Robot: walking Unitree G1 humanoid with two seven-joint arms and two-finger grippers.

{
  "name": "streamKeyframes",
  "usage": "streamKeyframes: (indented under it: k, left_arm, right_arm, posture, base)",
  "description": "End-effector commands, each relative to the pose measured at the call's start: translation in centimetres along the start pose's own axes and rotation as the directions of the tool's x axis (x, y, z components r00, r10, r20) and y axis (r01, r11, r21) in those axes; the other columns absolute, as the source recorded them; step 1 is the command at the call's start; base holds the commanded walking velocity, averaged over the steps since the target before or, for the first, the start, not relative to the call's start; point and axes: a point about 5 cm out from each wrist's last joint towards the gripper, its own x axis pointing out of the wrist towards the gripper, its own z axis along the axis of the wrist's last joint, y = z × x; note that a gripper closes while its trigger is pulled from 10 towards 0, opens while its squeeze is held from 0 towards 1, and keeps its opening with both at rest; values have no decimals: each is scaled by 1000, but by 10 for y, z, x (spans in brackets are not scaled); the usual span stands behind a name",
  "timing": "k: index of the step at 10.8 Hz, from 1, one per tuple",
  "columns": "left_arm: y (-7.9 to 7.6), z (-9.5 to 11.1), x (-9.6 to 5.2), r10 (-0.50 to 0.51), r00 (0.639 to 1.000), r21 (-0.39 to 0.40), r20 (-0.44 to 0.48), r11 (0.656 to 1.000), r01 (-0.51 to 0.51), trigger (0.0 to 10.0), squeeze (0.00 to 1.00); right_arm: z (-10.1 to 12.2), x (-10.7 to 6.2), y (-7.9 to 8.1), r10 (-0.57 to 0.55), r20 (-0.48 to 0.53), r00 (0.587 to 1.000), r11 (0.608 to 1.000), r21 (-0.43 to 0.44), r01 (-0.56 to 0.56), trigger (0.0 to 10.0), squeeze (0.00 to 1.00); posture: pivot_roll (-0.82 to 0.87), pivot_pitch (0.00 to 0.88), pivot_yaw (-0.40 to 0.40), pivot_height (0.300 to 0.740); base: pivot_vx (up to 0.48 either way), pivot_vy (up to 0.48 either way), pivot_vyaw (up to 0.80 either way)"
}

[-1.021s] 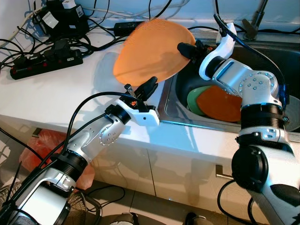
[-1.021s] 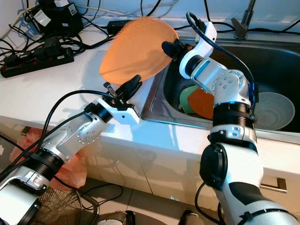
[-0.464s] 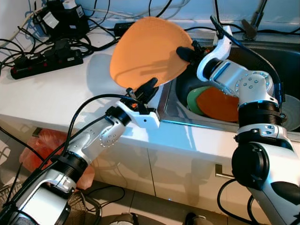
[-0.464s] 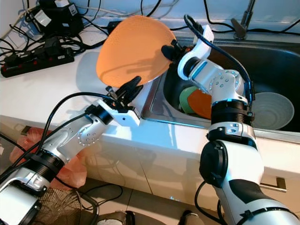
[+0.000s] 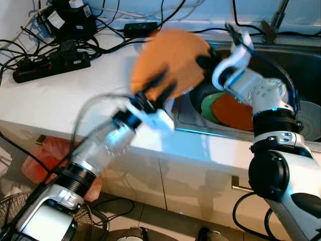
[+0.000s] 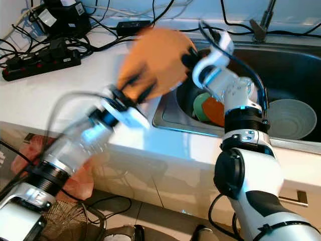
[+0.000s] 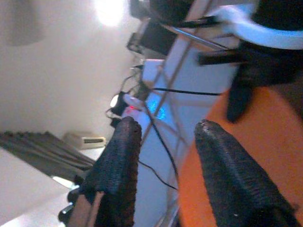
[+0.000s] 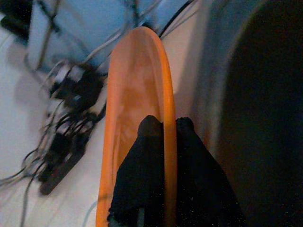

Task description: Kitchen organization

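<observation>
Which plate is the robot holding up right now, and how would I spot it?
Start at the steel sink set in the white counter. Just over the sink's left rim, the right gripper pinches the edge of a large orange plate, held up in the air and tilted. Unlike the orange plate and green plate lying in the basin, this one is lifted clear above the counter.

Left gripper (image 7: pixel 163 146) open, 2 black textured fingers (image 7: pixel 116 177) spread apart. Orange plate (image 7: pixel 246 156) just beyond 1 finger, its rim pinched by the right gripper (image 7: pixel 239 101). White wall and black cables (image 7: pixel 156 120) behind, blurred.
</observation>
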Motion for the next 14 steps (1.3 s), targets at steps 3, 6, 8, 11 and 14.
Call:
streamKeyframes:
  k: [3, 6, 8, 11, 14]
  left_arm:
    - [10, -6, -9, 34, 998, -29, -61, 999, -35, 10000, 1000]
    - [16, -14, -18, 75, 986, -55, -146, 995, -84, 10000, 1000]
    - [18, -20, -21, 88, 971, -113, -220, 987, -115, 10000, 1000]
    - [-9, -23, -15, -137, 936, -571, -325, 817, -79, 10000, 310]
    - [-13, -9, 2, -224, 939, -744, -263, 666, -49, 10000, 0]
  right_arm:
    - [31, -10, -15, -90, 193, 977, 996, 9, 90, 0, 0]
    - [49, -23, -42, -232, 338, 912, 972, 52, 228, 0, 0]
    - [63, -39, -68, -365, 434, 824, 927, 88, 364, 0, 0]
    - [70, -56, -94, -500, 496, 710, 846, 105, 522, 7255, 0]
    - [61, -56, -102, -541, 481, 690, 803, 52, 593, 10000, 0]
  posture:
    - [99, 102, 81, 740]
    - [105, 98, 83, 740]
    - [104, 96, 83, 740]
    - [105, 96, 82, 740]
    - [111, 97, 89, 740]
  base:
    - [0, 0, 0]
    - [0, 0, 0]
    - [0, 0, 0]
    - [0, 0, 0]
    - [0, 0, 0]
